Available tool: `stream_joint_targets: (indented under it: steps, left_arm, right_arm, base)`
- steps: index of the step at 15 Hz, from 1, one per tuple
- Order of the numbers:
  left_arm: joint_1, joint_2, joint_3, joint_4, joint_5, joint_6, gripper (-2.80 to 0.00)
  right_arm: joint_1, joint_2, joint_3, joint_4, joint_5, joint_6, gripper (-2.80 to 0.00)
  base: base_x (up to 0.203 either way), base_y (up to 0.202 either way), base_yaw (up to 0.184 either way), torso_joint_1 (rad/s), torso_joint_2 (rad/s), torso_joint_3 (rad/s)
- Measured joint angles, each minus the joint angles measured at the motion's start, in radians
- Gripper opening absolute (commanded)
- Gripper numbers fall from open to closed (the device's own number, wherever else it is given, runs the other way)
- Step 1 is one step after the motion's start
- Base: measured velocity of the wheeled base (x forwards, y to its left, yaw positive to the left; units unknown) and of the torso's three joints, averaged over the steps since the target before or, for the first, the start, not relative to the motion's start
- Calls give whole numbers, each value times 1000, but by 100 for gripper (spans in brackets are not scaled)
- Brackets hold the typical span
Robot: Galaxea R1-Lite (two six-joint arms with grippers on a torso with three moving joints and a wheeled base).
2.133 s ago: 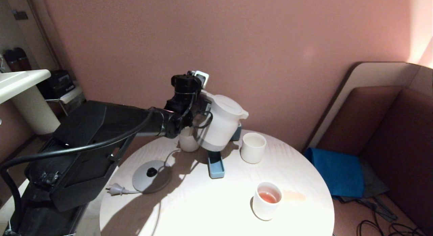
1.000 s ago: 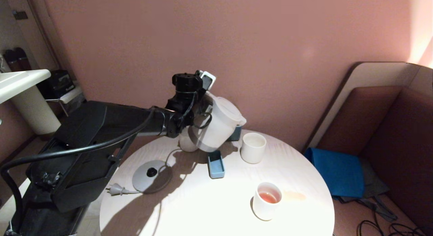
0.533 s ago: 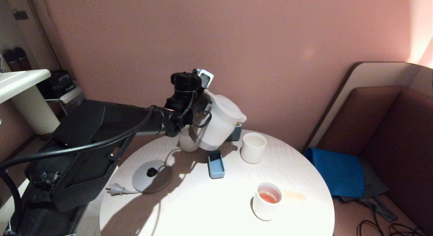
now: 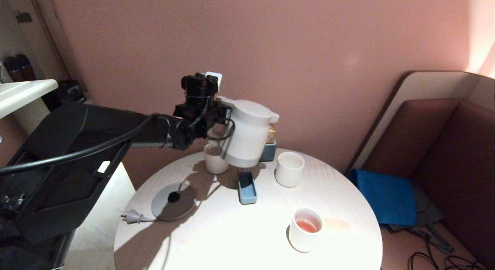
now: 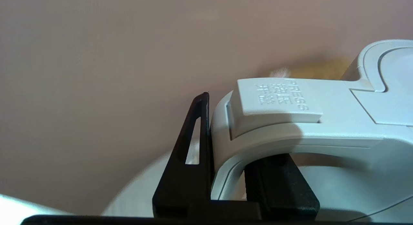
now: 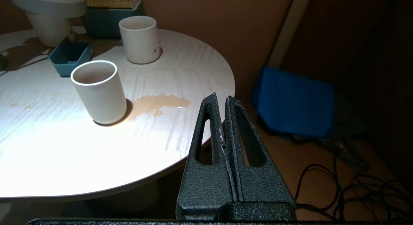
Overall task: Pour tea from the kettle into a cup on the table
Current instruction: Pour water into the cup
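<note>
Head view: cream-white kettle [image 4: 247, 132] upright, lid closed.

One kettle [image 4: 247, 132], three white cups [image 4: 289, 168], two blue trays [image 4: 246, 188].

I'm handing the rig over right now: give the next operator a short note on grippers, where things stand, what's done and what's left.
Left gripper: shut on the kettle handle, holding it upright in the air at the far side of the table.
Right gripper: shut, empty, parked off the table's right edge.
Ribbed cup: right of the kettle; no tea visible in it.
Smooth cup: near edge, holds some tea; a puddle lies beside it.
Kettle base: vacant.
Left: pour into the ribbed cup.
</note>
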Motion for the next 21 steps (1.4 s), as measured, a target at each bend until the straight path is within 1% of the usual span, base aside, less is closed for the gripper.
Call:
stream_joint_targets:
  steps: [2, 4, 6, 8, 9, 11, 14, 17, 19, 21]
  left_arm:
    - [22, -53, 111, -2, -66, -52, -280]
    - [44, -109, 223, -20, -107, -89, -280]
    - [68, -151, 339, -99, -123, -96, -280]
    - [90, -187, 451, -210, -126, -99, -280]
    - [95, -204, 498, -240, -127, -108, -280]
    - [98, -242, 579, -268, -146, -146, -280]
    - [118, -286, 677, -336, -163, -164, -280]
    - [125, -310, 764, -396, -162, -176, -280]
    - [123, -319, 792, -426, -166, -182, -280]
    - [124, -328, 804, -423, -169, -192, -280]
  right_arm:
    - [0, 0, 0, 0, 0, -1, -280]
    - [0, 0, 0, 0, 0, -1, -280]
    - [1, 0, 0, 0, 1, -2, -280]
    - [1, 0, 0, -1, 3, -6, -280]
    - [1, 0, 0, -1, 4, -13, -280]
    - [0, 0, -12, -17, 11, -13, -280]
    - [1, 1, -84, 16, 54, -7, -280]
    - [1, 21, -179, 64, 67, -6, -280]
    - [2, 65, -239, 73, 70, -4, -280]
    - [2, 137, -301, 73, 74, 12, -280]
  base:
    - [0, 0, 0, 0, 0, 0]
    - [0, 0, 0, 0, 0, 0]
    - [0, 0, 0, 0, 0, 0]
    - [0, 0, 0, 0, 0, 0]
    - [0, 0, 0, 0, 0, 0]
    - [0, 0, 0, 0, 0, 0]
    - [0, 0, 0, 0, 0, 0]
    - [0, 0, 0, 0, 0, 0]
    - [0, 0, 0, 0, 0, 0]
    - [0, 0, 0, 0, 0, 0]
